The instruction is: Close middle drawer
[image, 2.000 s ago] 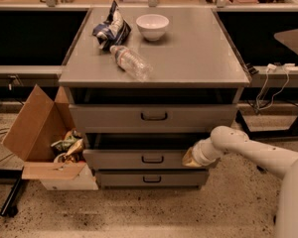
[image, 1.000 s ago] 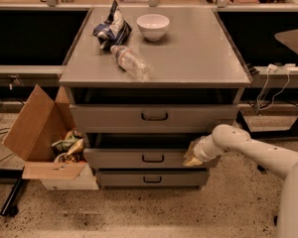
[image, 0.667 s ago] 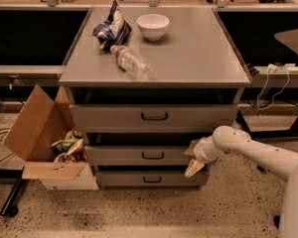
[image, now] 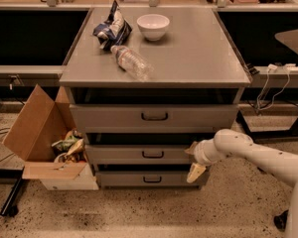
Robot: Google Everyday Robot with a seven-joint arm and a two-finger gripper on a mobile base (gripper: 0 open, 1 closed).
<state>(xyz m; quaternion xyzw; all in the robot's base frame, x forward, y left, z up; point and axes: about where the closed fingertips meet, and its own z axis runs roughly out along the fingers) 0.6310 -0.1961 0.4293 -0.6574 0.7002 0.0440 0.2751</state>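
Observation:
The grey cabinet has three drawers. The middle drawer, with a small dark handle, stands slightly out, with a dark gap above its front. The uppermost drawer sticks out further. The lowest drawer sits below. My gripper is at the right end of the middle drawer's front, on the white arm that comes in from the right. It is open and empty, one fingertip at the drawer's right edge and the other fingertip pointing down over the lowest drawer.
On the cabinet top lie a white bowl, a clear plastic bottle and a crumpled chip bag. An open cardboard box with trash stands on the floor at the cabinet's left. Cables hang at the right.
My gripper's fingers have spread apart at the drawer's right end, one now pointing down. The middle drawer's front has moved in a little.

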